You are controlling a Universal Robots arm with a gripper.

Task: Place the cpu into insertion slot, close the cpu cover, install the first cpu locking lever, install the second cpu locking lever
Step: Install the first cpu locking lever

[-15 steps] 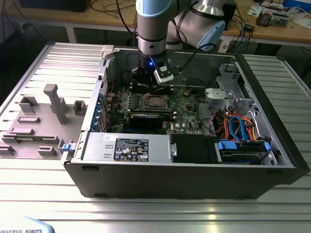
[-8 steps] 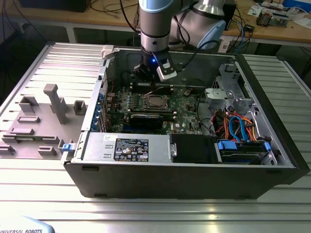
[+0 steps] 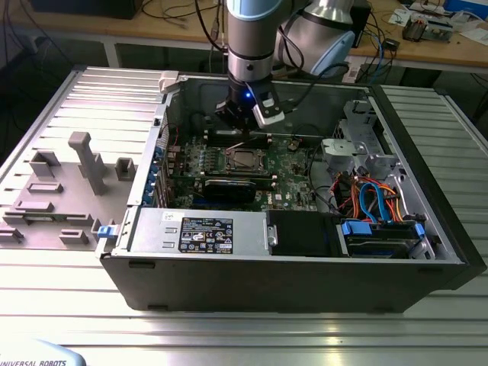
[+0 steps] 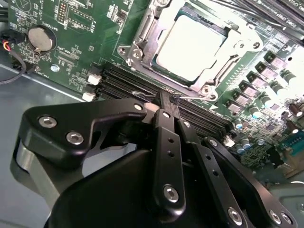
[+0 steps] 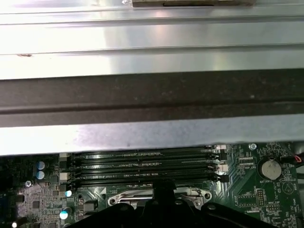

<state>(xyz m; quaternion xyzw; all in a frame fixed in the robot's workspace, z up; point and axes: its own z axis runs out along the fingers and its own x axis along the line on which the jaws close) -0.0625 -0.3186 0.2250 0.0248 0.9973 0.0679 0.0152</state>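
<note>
**Gripper closed over the memory slots, cpu seated**

Inside the open computer case (image 3: 427, 229), the gripper (image 4: 167, 102) is held low over the motherboard (image 4: 76, 33), just beside the insertion slot (image 4: 142, 35). Its fingers (image 4: 166, 123) are seen pressed together, with a thin wire lever (image 4: 190, 96) at their tips above the memory slots (image 4: 123, 80). The cpu (image 4: 190, 45) is seated in the slot, framed by the cpu cover (image 4: 240, 45) lying flat around it.
</note>
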